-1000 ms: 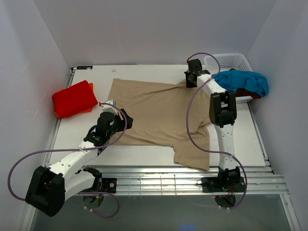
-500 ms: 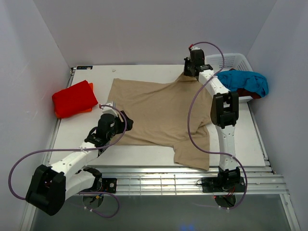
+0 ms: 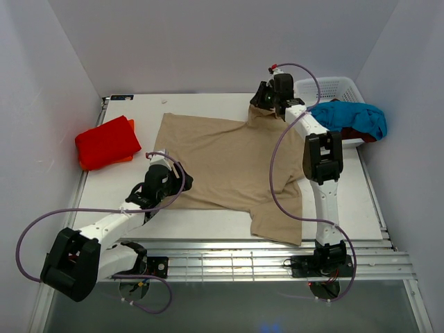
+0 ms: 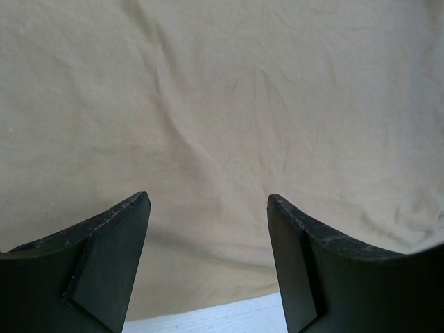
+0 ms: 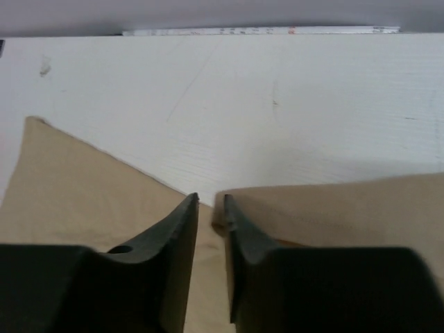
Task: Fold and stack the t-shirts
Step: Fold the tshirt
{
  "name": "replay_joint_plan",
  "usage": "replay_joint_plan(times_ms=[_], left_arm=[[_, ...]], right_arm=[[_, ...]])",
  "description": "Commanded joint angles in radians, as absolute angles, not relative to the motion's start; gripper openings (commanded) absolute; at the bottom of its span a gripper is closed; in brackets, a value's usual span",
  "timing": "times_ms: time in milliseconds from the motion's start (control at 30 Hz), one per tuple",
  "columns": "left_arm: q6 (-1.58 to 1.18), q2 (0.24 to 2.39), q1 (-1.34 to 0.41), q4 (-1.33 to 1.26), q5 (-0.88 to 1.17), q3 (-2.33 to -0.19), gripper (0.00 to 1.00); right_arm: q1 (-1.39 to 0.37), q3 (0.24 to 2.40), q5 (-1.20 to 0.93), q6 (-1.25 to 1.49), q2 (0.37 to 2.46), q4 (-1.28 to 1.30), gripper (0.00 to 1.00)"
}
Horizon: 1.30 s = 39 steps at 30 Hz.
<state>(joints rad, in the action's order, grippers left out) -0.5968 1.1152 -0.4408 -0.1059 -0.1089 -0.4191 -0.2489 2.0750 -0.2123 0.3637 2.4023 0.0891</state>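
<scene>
White surface, plain grey walls all round. A tan t-shirt (image 3: 229,163) lies spread out in the middle, most likely so it can be folded. One sleeve reaches the near edge.

At the left side sits a folded red t-shirt (image 3: 105,141) with a bit of orange cloth (image 3: 129,124) peeking out under it. That looks like the stack. At the far right, a white basket (image 3: 340,87) holds a blue t-shirt (image 3: 350,116) flopped over its rim, with a dark red t-shirt (image 3: 362,136) under it. They seem to be waiting their turn.

The left jaws are spread wide and hang over the tan shirt's near left edge, gripping nothing, maybe ready to grab there.

The right jaws are at the shirt's far right corner, nearly pressed together with only a thin gap. A cloth edge lies right at that gap, but I cannot tell if they pinch it. I think this corner is being laid flat, and the folding has not begun.
</scene>
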Motion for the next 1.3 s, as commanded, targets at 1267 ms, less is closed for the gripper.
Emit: replay_joint_plan(times_ms=[1267], left_arm=[[-0.261,2.15,-0.124,-0.146,0.091,-1.541,0.8]], right_arm=[[-0.095,2.152,0.066,0.172,2.485,0.298,0.49]])
